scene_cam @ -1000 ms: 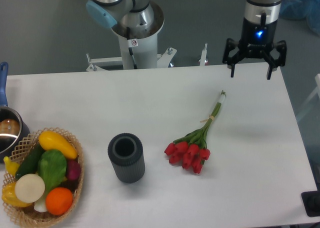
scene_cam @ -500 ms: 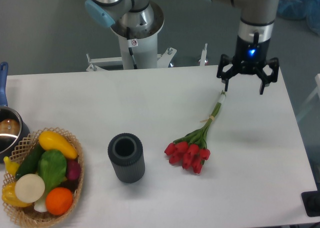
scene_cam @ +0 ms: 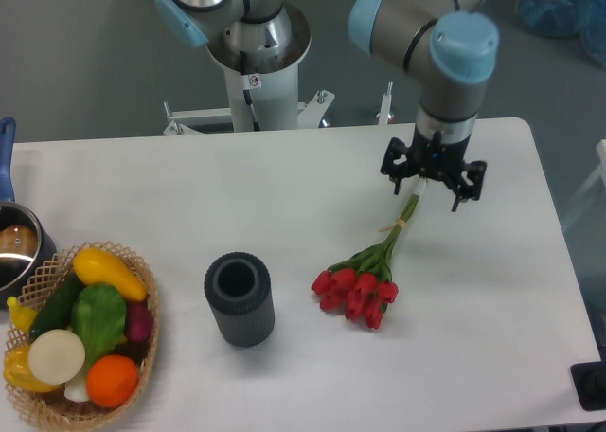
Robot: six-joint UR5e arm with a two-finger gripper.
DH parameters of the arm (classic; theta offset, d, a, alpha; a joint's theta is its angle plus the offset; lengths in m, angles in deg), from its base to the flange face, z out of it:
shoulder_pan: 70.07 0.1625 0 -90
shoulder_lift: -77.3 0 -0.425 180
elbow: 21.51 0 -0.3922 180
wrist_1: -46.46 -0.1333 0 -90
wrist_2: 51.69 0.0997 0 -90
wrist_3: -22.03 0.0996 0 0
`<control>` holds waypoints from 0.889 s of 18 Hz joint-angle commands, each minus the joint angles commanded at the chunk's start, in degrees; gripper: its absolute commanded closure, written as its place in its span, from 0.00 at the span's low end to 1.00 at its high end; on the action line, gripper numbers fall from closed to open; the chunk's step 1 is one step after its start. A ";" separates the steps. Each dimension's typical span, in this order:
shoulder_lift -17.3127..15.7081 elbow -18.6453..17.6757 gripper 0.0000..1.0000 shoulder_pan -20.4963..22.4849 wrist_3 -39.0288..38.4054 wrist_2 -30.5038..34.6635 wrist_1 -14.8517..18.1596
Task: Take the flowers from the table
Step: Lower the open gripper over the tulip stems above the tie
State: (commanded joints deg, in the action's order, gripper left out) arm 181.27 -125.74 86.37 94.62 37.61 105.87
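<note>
The flowers lie flat on the white table: red tulip buds at the lower left end, thin green stems running up and right. My gripper hangs open right above the upper ends of the stems, its dark fingers spread to either side. It holds nothing. The stem tips are hidden under the gripper.
A dark ribbed cylinder stands left of the buds. A wicker basket of colourful vegetables sits at the front left. A pot is at the left edge. The robot base stands behind the table.
My gripper has moved left and down from above the table's back right edge to just over the stem ends. It stays open. The flowers have not moved.
</note>
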 joint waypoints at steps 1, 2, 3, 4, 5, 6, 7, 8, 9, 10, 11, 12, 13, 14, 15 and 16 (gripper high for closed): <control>0.09 -0.27 0.00 0.00 0.09 0.00 0.09; 0.18 -0.88 0.00 0.00 0.09 0.00 0.09; 0.18 -1.93 0.00 0.09 0.09 0.00 0.00; 0.35 -3.07 0.00 0.18 0.35 -0.09 -0.17; 0.96 -3.43 0.00 0.18 1.49 -0.18 -0.35; 1.32 -3.52 0.00 0.26 2.63 -0.44 -0.35; 1.41 -3.52 0.00 0.35 2.56 -0.70 -0.53; 1.49 -3.61 0.00 0.35 2.38 -0.97 -0.53; 1.93 -3.70 0.00 0.44 2.29 -0.97 -0.61; 2.37 -3.70 0.00 0.44 2.20 -1.05 -0.79; 2.37 -3.70 0.00 0.62 2.12 -1.23 -0.97; 2.55 -3.70 0.00 0.70 1.51 -1.93 -0.97; 2.64 -3.70 0.00 1.23 0.02 -3.76 -1.58; 2.64 -3.70 0.00 1.58 -1.21 -5.43 -1.84; 2.72 -3.70 0.00 1.58 -1.57 -5.97 -1.85; 2.99 -3.70 0.00 1.58 -1.66 -6.06 -1.85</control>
State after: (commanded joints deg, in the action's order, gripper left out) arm 184.26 -129.44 87.96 92.96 31.54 104.03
